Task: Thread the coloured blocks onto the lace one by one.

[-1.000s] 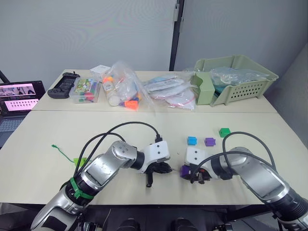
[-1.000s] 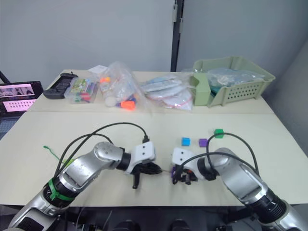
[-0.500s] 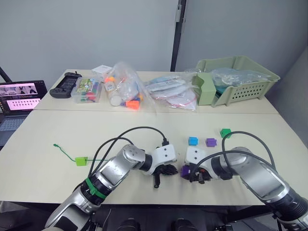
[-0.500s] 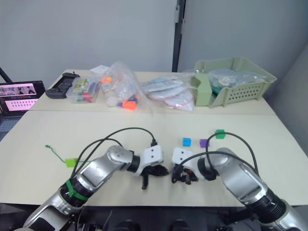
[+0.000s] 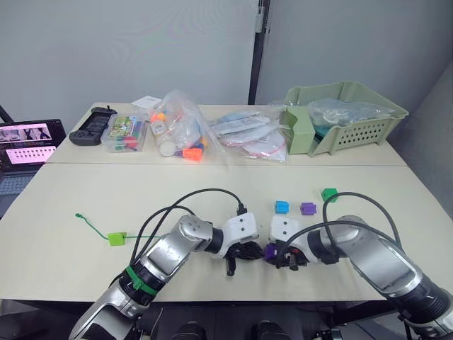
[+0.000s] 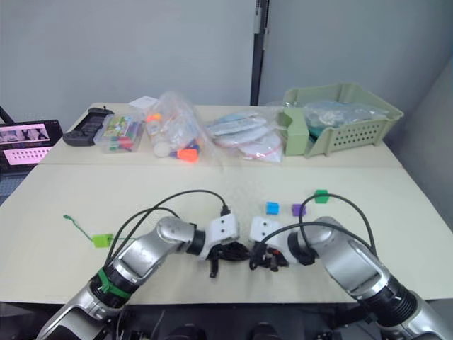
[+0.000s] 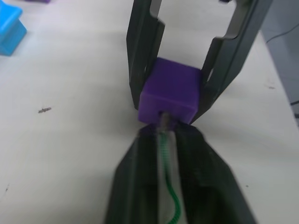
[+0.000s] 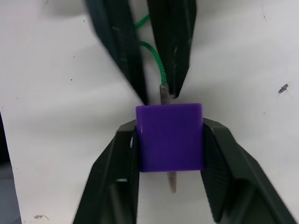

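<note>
Right wrist view: the right gripper [image 8: 170, 154] is clamped on a purple block [image 8: 170, 136], one finger pressed on each side. The lace [image 8: 153, 58] comes in from the left gripper [image 7: 164, 140], whose fingers have begun to open around it, and its stiff tip pokes out of the block's far face. Beyond the right gripper, apparently loose on the table [image 5: 64, 195], sit blue [image 5: 282, 207], purple [image 5: 308, 208] and green blocks [image 5: 329, 194].

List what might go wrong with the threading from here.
1. The lace tip pokes only slightly out of the purple block; as the left hand lets go, it may slip back out.
2. The right hand grips the block only by two sides, so a push could twist it.
</note>
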